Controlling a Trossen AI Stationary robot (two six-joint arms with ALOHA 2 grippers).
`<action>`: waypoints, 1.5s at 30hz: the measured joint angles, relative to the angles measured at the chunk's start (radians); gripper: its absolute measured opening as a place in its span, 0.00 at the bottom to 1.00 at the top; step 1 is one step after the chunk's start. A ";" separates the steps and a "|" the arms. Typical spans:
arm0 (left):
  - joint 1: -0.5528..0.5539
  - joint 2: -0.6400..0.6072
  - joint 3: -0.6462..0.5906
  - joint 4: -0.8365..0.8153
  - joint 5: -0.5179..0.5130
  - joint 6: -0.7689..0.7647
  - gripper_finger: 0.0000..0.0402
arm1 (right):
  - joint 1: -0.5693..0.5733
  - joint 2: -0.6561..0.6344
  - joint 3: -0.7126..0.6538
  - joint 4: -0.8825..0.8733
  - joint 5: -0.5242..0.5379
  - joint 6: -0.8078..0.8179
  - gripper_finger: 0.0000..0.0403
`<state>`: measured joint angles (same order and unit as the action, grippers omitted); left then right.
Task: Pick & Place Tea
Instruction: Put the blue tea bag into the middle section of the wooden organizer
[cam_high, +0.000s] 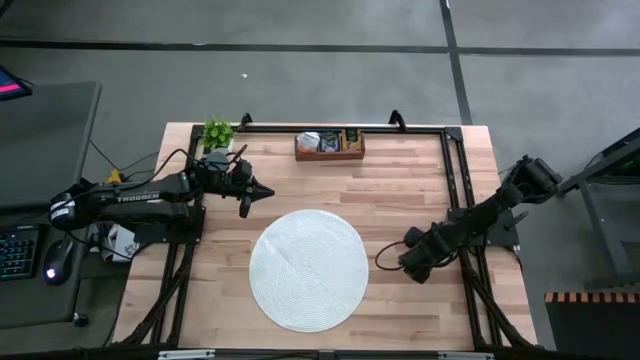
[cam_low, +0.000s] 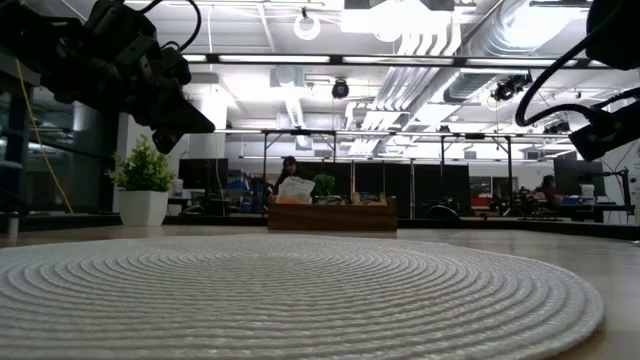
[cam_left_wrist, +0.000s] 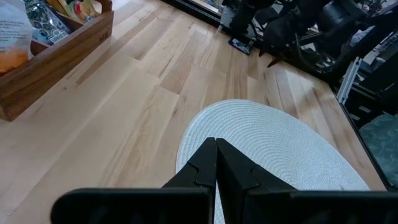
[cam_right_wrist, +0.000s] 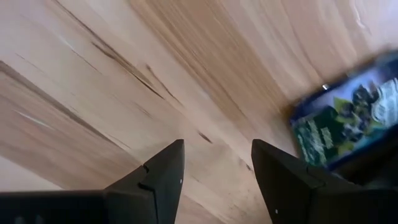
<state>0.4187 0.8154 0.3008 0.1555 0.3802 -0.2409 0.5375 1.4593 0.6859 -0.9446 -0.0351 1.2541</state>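
Tea sachets sit in the brown wooden tray (cam_high: 329, 144) at the table's far edge, also in the left wrist view (cam_left_wrist: 37, 25). One dark sachet (cam_right_wrist: 345, 121) with a blue rim and green print lies flat on the bare wood (cam_left_wrist: 239, 45). My right gripper (cam_right_wrist: 217, 149) points down beside it, open, over bare wood with nothing between its fingers; from above it shows right of the mat (cam_high: 408, 262). My left gripper (cam_high: 266, 190) hovers shut past the mat's far left rim (cam_left_wrist: 216, 155), holding nothing.
The big round white woven mat (cam_high: 308, 268) fills the table's near middle. A small potted plant (cam_high: 217, 133) stands at the far left corner. Black frame rails (cam_high: 455, 180) run along the table's right and far edges. Bare wood lies between mat and tray.
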 joint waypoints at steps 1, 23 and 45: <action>0.000 0.000 0.000 0.000 0.000 0.000 0.00 | 0.000 0.000 0.000 0.015 0.005 -0.001 0.46; 0.000 0.000 0.000 0.000 0.000 0.000 0.00 | -0.043 0.000 0.001 -0.077 -0.016 -0.130 0.69; 0.000 0.000 0.000 0.000 0.000 0.000 0.00 | -0.200 0.106 0.005 -0.148 0.047 -0.291 0.69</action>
<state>0.4189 0.8150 0.3009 0.1551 0.3804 -0.2409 0.3377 1.5653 0.6907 -1.0923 0.0115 0.9630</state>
